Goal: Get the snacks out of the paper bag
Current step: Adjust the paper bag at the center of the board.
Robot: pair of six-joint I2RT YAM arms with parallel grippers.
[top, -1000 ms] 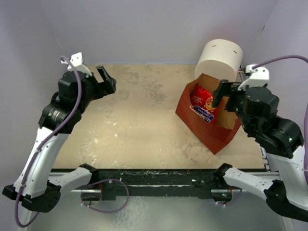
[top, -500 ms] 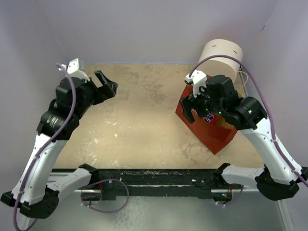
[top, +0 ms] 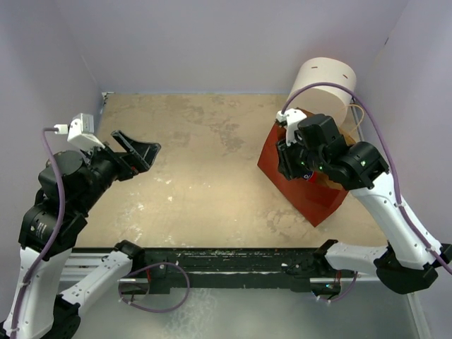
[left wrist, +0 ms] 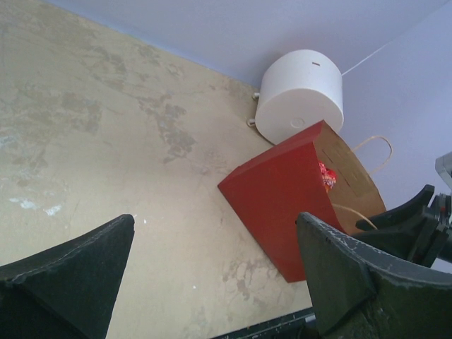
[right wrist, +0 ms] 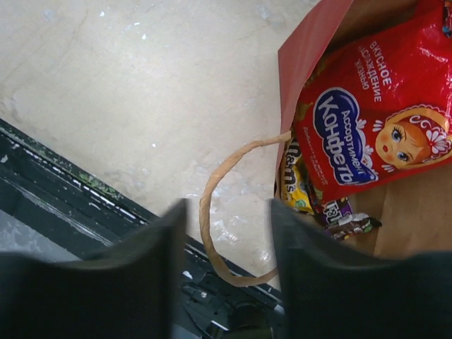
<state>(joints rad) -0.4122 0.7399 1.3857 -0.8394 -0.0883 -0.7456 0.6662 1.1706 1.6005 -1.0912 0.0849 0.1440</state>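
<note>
the right fingers [right wrist: 159, 275] hang half spread above the mouth of the paper bag [right wrist: 305, 78], pinching nothing. they are closing on the string handle [right wrist: 210, 185] between them. the left fingers [left wrist: 70, 282], wide spread, hover over the surface [top: 205, 162]. a white cylinder [top: 323, 83] stands just behind the bag.

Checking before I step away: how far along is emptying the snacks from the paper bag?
Done: nothing; no snack lies on the table, and the red cartoon bag sits inside the paper bag with smaller packets. In hand: the right claw hovers over the bag's mouth, jaws apart, holding nothing. To do: every packet.
</note>
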